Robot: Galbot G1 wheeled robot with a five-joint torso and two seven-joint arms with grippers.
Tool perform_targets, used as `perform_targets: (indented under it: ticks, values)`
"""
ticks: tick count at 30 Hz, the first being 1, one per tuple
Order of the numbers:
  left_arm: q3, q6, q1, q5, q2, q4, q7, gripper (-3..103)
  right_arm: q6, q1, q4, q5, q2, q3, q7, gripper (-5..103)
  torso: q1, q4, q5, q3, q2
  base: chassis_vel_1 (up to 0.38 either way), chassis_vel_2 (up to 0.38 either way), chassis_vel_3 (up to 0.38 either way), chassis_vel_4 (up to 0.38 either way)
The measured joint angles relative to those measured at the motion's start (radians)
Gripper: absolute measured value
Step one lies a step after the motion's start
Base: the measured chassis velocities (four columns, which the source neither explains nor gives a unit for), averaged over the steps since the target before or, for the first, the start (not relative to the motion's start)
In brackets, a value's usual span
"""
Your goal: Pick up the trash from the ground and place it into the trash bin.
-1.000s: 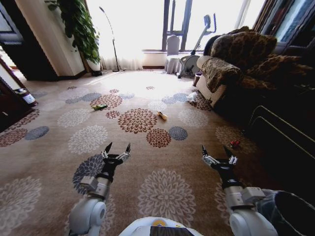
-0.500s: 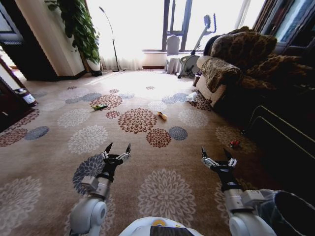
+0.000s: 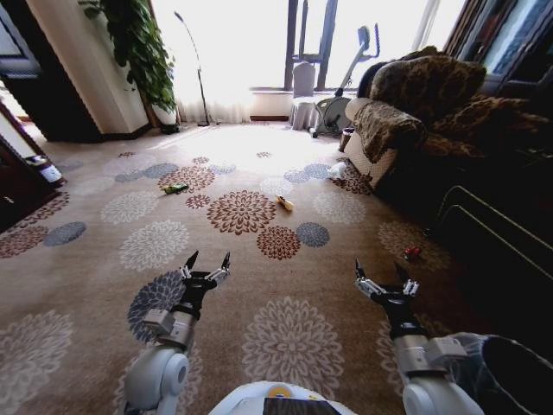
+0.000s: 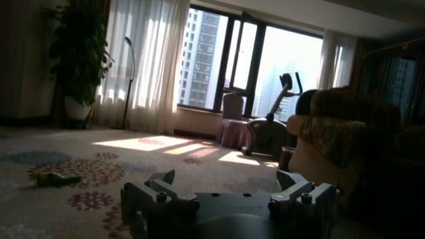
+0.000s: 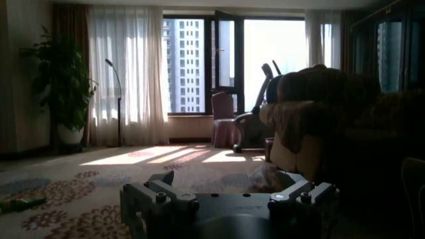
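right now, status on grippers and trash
Left gripper and right gripper open, empty, low over carpet. Can, yellow piece, green piece, white bag all on floor. Nothing blocking.

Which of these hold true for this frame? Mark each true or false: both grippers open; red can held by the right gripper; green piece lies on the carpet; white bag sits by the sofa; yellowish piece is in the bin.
1. Left gripper and right gripper are open: true.
2. Right gripper holds the red can: false, it lies on the carpet.
3. Green piece lies on the carpet: true.
4. White bag sits by the sofa: true.
5. Yellowish piece is in the bin: false, it lies on the carpet.
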Motion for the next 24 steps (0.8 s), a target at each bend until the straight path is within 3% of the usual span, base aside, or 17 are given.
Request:
perform_targets:
  ticks: [12,18,24]
  values:
    - [0.002,0.001,-0.003,0.002,0.001,0.007,-0.001,100,0.004,0.002,0.002,0.0,0.0,-0.007,0.002,100,0.0,0.0001,-0.0001,0.0,0.0,-0.069,-0.064,0.07,0.072]
    - [0.002,0.001,-0.003,0.002,0.002,0.012,-0.001,100,0.097,0.009,-0.023,-0.023,0.002,-0.007,0.0,100,0.0,0.0,0.0007,0.0,0.0,-0.162,-0.149,0.143,0.14]
    - [0.002,0.001,-0.005,0.002,0.002,0.016,0.0,100,0.077,0.006,-0.019,-0.024,0.001,-0.004,0.002,100,0.0,0.0001,-0.0001,0.0,0.0,-0.041,-0.037,0.044,0.031]
